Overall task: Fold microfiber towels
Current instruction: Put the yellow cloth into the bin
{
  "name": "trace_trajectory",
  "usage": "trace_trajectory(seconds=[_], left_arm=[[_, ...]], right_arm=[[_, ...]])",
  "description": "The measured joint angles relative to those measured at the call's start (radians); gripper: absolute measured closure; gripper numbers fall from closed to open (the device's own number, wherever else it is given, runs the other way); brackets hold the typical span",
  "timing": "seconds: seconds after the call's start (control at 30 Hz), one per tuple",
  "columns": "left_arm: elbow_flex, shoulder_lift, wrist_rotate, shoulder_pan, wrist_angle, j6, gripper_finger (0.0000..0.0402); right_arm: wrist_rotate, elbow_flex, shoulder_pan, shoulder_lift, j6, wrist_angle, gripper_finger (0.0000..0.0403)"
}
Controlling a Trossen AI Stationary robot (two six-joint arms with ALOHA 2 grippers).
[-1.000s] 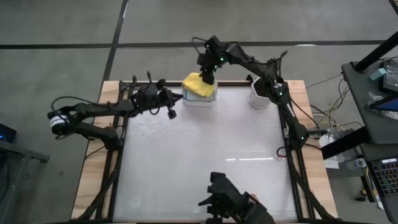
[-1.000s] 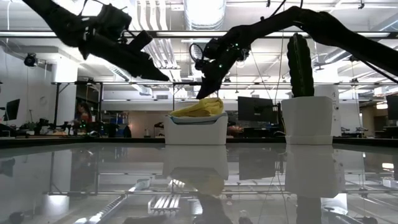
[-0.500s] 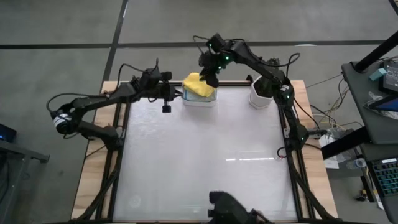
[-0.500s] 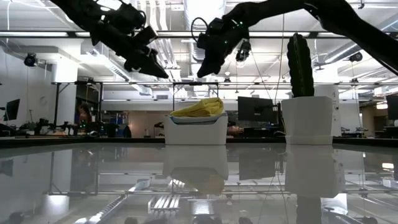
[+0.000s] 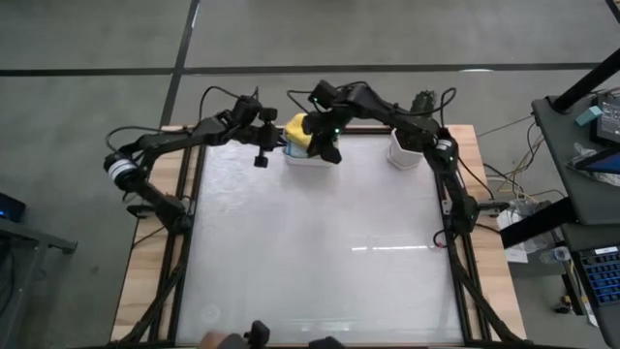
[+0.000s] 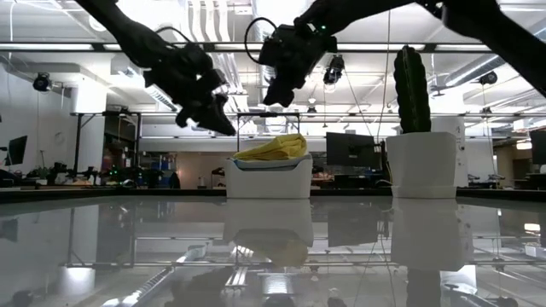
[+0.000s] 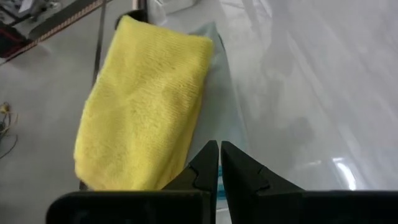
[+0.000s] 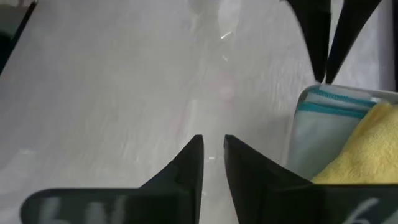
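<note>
A white tub (image 5: pixel 312 158) stands at the table's far edge, holding a stack of folded microfiber towels. The yellow towel (image 7: pixel 143 106) lies on top (image 5: pixel 297 129) and bulges above the rim (image 6: pixel 275 147). A pale blue-grey towel (image 7: pixel 219 74) lies under it, with teal cloth edges (image 8: pixel 329 109) showing below. My left gripper (image 5: pixel 260 155) hangs shut just left of the tub, above the table (image 6: pixel 223 126). My right gripper (image 5: pixel 330 150) hovers over the tub's near right corner, high above it (image 6: pixel 271 94). Its fingers (image 8: pixel 212 144) stand a narrow gap apart with nothing between them.
A white pot with a tall cactus (image 6: pixel 421 162) stands right of the tub at the far edge (image 5: pixel 406 150). The glossy white tabletop (image 5: pixel 320 252) spreads toward the near edge, framed by a wooden border (image 5: pixel 145 252).
My right gripper has risen off the yellow towel and come a little toward the near edge; the towel stays in the tub. My left gripper has swung toward the far edge and the tub, rolling its wrist as it went.
</note>
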Motion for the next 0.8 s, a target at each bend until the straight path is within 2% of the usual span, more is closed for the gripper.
trace_trajectory(seconds=[0.13,0.2,0.3,0.37,0.5,0.67,0.8], left_arm=[[0.017,0.027,0.000,0.003,0.004,0.060,0.0396],[0.027,0.034,0.000,0.009,0.006,0.082,0.0396],[0.044,0.036,-0.001,0.021,0.014,0.087,0.0396],[0.044,0.035,-0.001,0.030,0.050,0.086,0.0392],[0.040,0.037,-0.004,0.041,0.121,0.082,0.0359],[0.026,0.059,-0.004,0.042,0.210,0.071,0.0294],[0.025,0.093,-0.004,0.042,0.266,0.045,0.0254]], right_arm=[[0.056,-0.149,0.018,-0.077,0.070,0.161,0.0356],[0.164,-0.240,0.032,-0.125,0.099,0.265,0.0360],[0.419,-0.387,0.058,-0.205,0.137,0.445,0.0364],[0.503,-0.474,0.069,-0.245,0.169,0.546,0.0363],[0.515,-0.571,0.085,-0.270,0.188,0.642,0.0345],[0.526,-0.588,0.090,-0.263,0.229,0.653,0.0290],[0.650,-0.588,0.096,-0.260,0.183,0.649,0.0255]])
